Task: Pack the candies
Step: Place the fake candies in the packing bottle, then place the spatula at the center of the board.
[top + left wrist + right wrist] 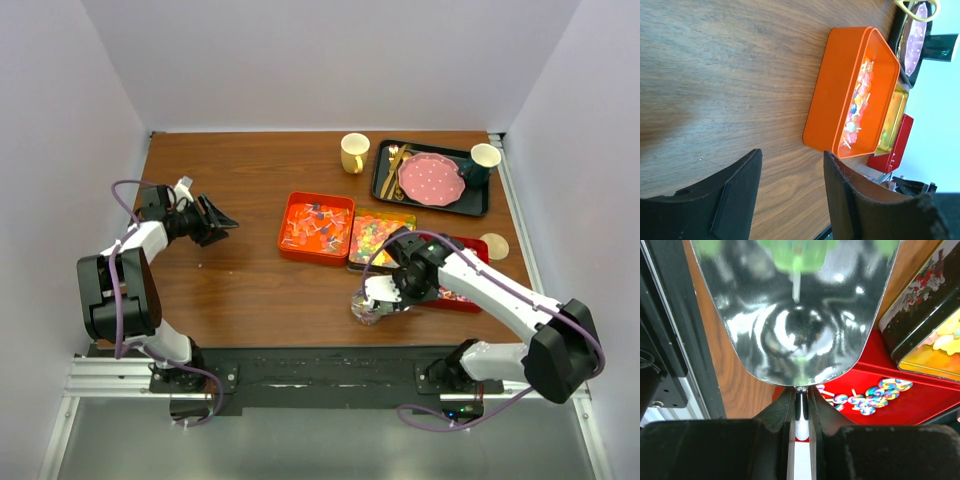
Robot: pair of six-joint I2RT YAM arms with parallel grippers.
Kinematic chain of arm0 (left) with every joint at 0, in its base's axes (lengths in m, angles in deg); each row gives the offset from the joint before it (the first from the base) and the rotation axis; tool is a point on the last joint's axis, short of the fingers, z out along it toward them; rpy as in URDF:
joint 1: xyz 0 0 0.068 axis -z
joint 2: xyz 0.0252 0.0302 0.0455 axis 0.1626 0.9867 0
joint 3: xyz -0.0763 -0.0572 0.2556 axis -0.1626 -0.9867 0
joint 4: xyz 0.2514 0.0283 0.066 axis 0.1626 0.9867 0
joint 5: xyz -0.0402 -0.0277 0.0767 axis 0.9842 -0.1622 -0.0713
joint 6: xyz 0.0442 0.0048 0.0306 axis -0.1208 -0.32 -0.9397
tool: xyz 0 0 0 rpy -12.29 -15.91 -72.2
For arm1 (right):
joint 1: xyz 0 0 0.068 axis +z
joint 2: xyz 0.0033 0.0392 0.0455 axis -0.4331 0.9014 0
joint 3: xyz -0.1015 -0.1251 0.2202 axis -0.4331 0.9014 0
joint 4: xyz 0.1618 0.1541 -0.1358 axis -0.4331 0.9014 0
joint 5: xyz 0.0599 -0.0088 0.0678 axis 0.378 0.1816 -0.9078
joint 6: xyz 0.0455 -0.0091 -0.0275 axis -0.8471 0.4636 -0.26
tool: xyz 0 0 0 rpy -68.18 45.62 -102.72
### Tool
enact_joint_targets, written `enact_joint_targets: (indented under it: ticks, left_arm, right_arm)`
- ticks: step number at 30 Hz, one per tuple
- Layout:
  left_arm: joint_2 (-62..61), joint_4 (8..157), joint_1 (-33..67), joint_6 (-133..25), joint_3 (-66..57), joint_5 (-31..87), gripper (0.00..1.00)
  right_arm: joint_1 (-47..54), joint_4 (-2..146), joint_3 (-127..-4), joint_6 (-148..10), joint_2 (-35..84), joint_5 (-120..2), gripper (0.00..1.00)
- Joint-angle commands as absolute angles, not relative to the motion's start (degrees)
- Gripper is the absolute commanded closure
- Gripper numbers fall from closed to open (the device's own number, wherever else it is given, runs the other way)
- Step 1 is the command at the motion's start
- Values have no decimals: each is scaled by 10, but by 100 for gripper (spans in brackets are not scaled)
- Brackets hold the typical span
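Note:
The candies lie in three boxes at mid table. An orange box holds pink and orange sweets on sticks. A tin holds glossy yellow-green gummies. A red box, partly hidden by my right arm, holds swirled sweets on sticks. My right gripper is shut on the handle of a shiny metal scoop, held over the table's near edge just left of the red box. A blurred green sweet lies at the scoop's far end. My left gripper is open and empty, left of the orange box, low over the wood.
A black tray at the back right carries a pink dotted plate, gold cutlery and a dark mug. A yellow mug stands left of it. A round coaster lies right of the red box.

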State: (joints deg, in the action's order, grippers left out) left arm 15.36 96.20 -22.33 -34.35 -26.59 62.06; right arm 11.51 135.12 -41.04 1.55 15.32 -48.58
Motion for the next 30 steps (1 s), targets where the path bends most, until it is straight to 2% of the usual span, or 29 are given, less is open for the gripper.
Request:
enact_joint_targets:
  ticks: [1, 5, 12, 15, 23, 30]
  left_arm:
    - [153, 942, -222, -338, -266, 638, 43]
    - [147, 938, -222, -336, -273, 637, 43]
    - [120, 930, -223, -336, -289, 637, 43]
    - [105, 928, -222, -338, -303, 634, 43]
    - [95, 921, -223, -331, -319, 632, 42]
    - [97, 918, -223, -329, -318, 630, 42]
  right_arm:
    - [113, 1362, -494, -8, 170, -503, 100]
    - [113, 1384, -608, 12, 239, -452, 100]
    - [111, 1498, -901, -9, 466, -366, 100]
    - [119, 1507, -974, -3, 536, -310, 100]
    - [163, 1400, -953, 134, 610, -58, 100]
    - [177, 1409, -986, 120, 643, -2, 100]
